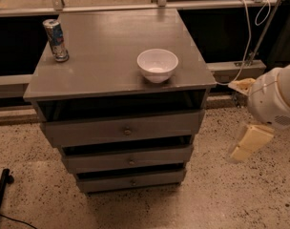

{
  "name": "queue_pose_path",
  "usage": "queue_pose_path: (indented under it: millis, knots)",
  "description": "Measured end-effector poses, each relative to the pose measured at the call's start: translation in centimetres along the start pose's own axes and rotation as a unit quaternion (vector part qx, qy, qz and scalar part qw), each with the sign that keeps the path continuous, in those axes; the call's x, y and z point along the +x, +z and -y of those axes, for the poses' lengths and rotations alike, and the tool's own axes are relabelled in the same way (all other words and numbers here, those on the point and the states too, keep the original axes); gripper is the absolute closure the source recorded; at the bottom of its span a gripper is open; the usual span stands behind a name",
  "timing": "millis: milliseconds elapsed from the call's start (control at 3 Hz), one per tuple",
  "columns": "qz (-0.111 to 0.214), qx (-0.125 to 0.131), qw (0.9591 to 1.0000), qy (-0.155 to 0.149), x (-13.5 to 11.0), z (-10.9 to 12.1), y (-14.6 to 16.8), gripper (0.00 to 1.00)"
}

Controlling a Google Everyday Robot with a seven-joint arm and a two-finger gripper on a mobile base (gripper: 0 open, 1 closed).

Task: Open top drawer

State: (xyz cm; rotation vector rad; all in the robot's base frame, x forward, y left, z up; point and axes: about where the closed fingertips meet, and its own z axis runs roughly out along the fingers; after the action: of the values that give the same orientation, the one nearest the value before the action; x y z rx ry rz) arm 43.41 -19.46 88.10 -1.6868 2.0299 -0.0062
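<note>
While your cream-coloured gripper (pixel 249 143) hangs beside the grey wooden cabinet's (pixel 111 75) right side, grasping nothing, it stands fully open. The wide grey wooden top drawer (pixel 83 132) sits well apart from it; its small round metal knob (pixel 127 131) is untouched, so the whole pull is left.

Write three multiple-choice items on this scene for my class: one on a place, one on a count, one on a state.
1. Where is the gripper? A) on a drawer knob B) beside the cabinet, at the picture's right C) over the cabinet top
2. How many drawers has the cabinet? A) two B) three C) four
3. How is the can? A) upright B) on its side C) crushed flat

B: it hangs clear of the top drawer. B: three fronts are stacked. A: it stands on its base.
</note>
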Motion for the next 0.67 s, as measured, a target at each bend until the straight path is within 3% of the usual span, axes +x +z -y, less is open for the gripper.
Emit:
queue_pose_path:
  millis: [333,667]
  knots:
    - [0.020,-0.040,0.9987,-0.024,-1.1,-1.8,4.5,0.00]
    - [0.041,-0.054,0.9910,-0.115,-3.6,-4.9,10.2,0.00]
